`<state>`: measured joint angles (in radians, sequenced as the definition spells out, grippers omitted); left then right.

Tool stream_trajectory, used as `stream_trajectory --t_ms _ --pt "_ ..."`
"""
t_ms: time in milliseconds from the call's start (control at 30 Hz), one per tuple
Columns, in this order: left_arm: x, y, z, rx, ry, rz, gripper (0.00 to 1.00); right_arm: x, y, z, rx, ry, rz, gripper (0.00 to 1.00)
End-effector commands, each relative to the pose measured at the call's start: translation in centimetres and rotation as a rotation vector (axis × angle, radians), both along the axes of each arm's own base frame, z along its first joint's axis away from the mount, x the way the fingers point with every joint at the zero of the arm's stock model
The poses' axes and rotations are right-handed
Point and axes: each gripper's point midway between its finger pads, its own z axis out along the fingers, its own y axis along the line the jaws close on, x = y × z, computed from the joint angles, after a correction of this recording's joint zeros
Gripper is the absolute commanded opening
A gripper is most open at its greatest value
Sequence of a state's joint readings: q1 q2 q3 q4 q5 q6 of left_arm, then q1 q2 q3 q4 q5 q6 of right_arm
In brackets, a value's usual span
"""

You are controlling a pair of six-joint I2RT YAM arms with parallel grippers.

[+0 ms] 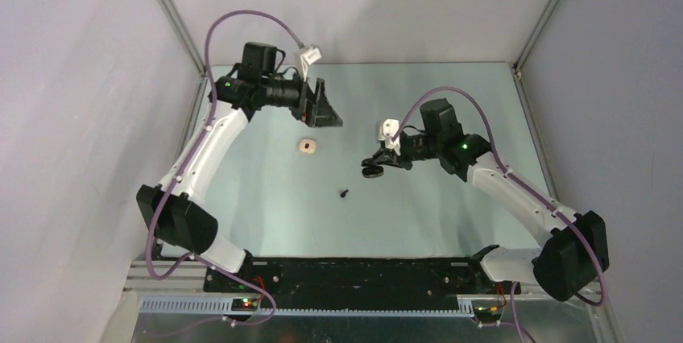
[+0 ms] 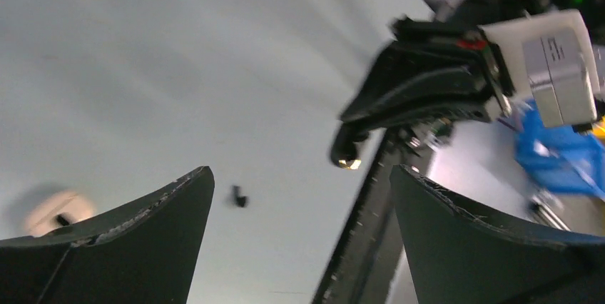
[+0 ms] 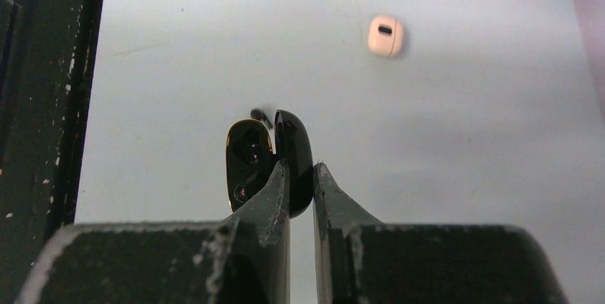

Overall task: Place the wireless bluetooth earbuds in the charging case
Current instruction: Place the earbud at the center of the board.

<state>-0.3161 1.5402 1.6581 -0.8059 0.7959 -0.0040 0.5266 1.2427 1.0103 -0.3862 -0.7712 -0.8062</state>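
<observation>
My right gripper (image 1: 378, 161) is shut on an open glossy black charging case (image 1: 372, 170) and holds it at the table's middle. In the right wrist view the fingertips (image 3: 282, 175) pinch one half of the case (image 3: 250, 154), and its gold-rimmed hollow faces left. One black earbud (image 1: 344, 194) lies on the table in front of the case. It peeks out behind the case in the right wrist view (image 3: 257, 113) and shows in the left wrist view (image 2: 240, 197). My left gripper (image 1: 324, 120) is open and empty, raised at the back.
A cream-white case (image 1: 308, 146) with a dark slot lies on the table below my left gripper. It also shows in the right wrist view (image 3: 386, 36) and, blurred, in the left wrist view (image 2: 57, 211). The black base rail (image 1: 362, 270) runs along the near edge.
</observation>
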Motion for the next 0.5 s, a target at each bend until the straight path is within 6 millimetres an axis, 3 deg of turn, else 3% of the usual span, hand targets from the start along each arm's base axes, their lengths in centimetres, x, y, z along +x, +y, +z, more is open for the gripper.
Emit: stream_trajectory --t_ms 0,33,200,467 --pt "-4.7 -2.4 0.9 -0.182 0.084 -0.251 1.00 0.4 3.1 4.5 0.094 -0.149 0.127 0.00" --pt "-4.6 -2.2 0.7 -0.178 0.084 -0.244 1.00 0.4 3.4 4.8 0.099 -0.171 0.145 0.00" --pt "-4.3 -1.7 -0.3 -0.135 0.003 -0.251 0.81 0.1 5.3 6.1 0.128 -0.210 0.195 0.00" --pt "-5.4 -0.6 -3.3 -0.036 -0.049 -0.273 0.77 1.9 7.6 8.8 0.182 -0.230 0.156 0.00"
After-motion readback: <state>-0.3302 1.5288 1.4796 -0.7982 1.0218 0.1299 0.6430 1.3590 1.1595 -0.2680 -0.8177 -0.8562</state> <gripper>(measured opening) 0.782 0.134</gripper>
